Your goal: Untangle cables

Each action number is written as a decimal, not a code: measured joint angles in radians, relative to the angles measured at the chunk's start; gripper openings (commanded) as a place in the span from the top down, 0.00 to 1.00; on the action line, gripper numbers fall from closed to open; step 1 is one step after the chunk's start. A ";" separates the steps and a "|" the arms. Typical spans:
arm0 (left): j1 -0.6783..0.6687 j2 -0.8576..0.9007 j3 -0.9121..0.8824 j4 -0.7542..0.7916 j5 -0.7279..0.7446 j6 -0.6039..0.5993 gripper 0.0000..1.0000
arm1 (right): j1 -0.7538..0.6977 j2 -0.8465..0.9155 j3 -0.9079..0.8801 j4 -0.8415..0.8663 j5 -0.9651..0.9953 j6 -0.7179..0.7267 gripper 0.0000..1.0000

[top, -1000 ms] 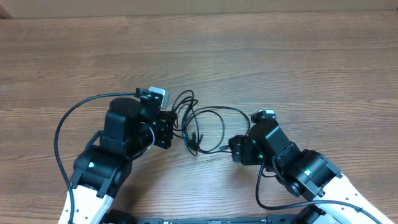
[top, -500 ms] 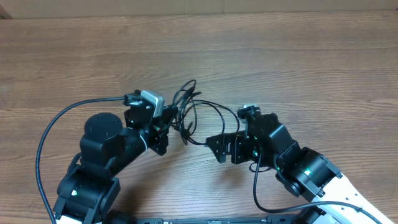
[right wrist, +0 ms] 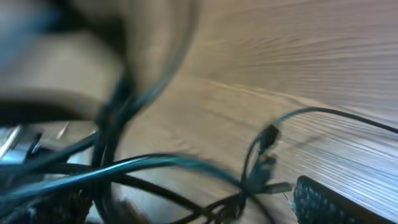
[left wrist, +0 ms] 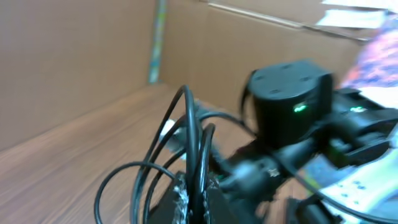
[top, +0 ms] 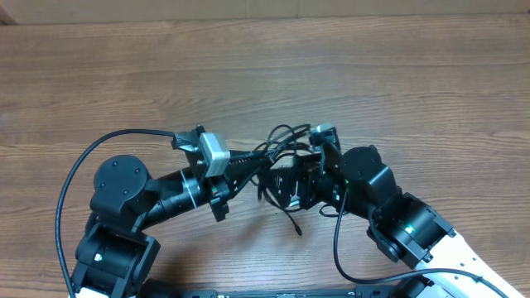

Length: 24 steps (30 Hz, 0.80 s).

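Observation:
The cables (top: 280,141) are thin black wires in a tangled bundle between the two arms, lifted off the wooden table (top: 373,74), with one strand hanging down toward the front. My left gripper (top: 248,162) points right and is shut on several strands; in the left wrist view the cables (left wrist: 186,124) rise in loops from its jaws (left wrist: 199,196). My right gripper (top: 286,184) sits right against the bundle. In the blurred right wrist view its fingers (right wrist: 186,208) are wide apart, and the cables (right wrist: 249,180) with small silver plug tips pass between them.
Thick black arm cables loop at the left (top: 70,178) and at the front right (top: 339,248). A cardboard wall (left wrist: 81,56) stands along the table's far edge. The right arm's body (left wrist: 289,93) is close in front of the left wrist camera.
Both grippers have moved toward each other. The left gripper swung right and lifted the bundle. The right gripper moved left and up until it met the bundle.

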 measured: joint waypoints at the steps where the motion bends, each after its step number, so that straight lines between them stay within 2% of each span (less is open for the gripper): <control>1: 0.000 0.000 0.000 0.019 0.020 -0.013 0.96 | 0.001 0.000 0.000 -0.011 0.037 0.021 0.00; 12: 0.000 0.000 0.000 0.152 0.148 -0.113 0.96 | 0.004 0.000 0.000 -0.293 0.470 0.333 0.00; 17: 0.010 0.000 0.000 0.169 0.151 -0.126 0.96 | 0.004 0.000 0.000 -0.405 0.562 0.384 0.00; 24: 0.135 0.000 0.000 0.174 0.151 -0.175 0.96 | 0.004 0.000 0.000 -0.515 0.640 0.404 0.00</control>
